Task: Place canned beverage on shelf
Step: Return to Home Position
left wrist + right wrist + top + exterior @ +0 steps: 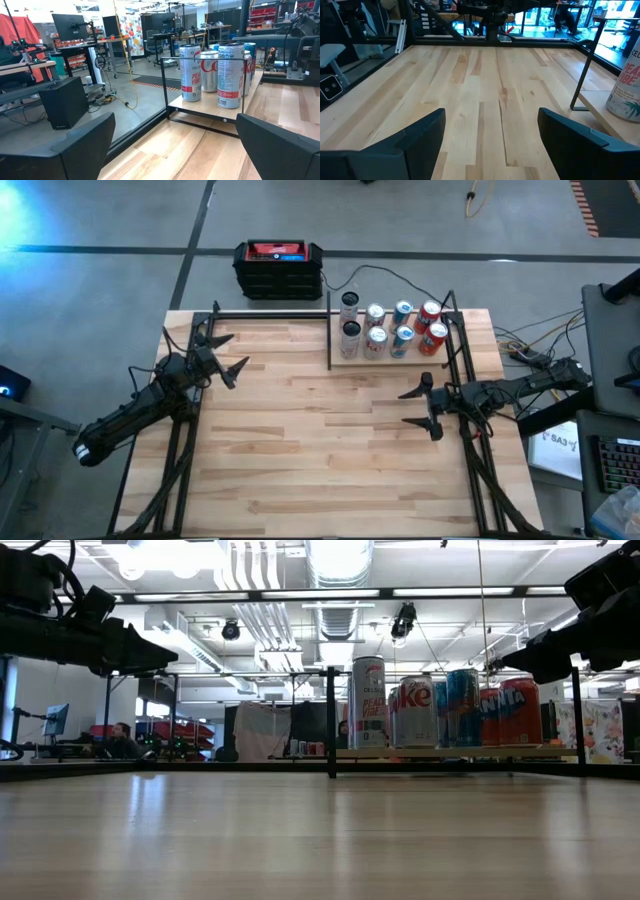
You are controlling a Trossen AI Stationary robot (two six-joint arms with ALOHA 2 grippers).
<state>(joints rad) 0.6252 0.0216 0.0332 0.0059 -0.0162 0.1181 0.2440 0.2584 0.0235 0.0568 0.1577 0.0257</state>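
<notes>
Shelf (392, 361) at the far right corner of the table (300, 450), carrying 8 cans (377, 337) upright in 2 rows of 4. Left gripper (233, 355) hovers over the table's left side, jaws spread wide, holding nothing. Right gripper (407, 408) hovers over the right side, near the shelf's front edge, jaws likewise wide apart and empty. Both grippers are clear of the cans.

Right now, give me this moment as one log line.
left pincer open, empty | right pincer open, empty | eight cans on shelf
</notes>
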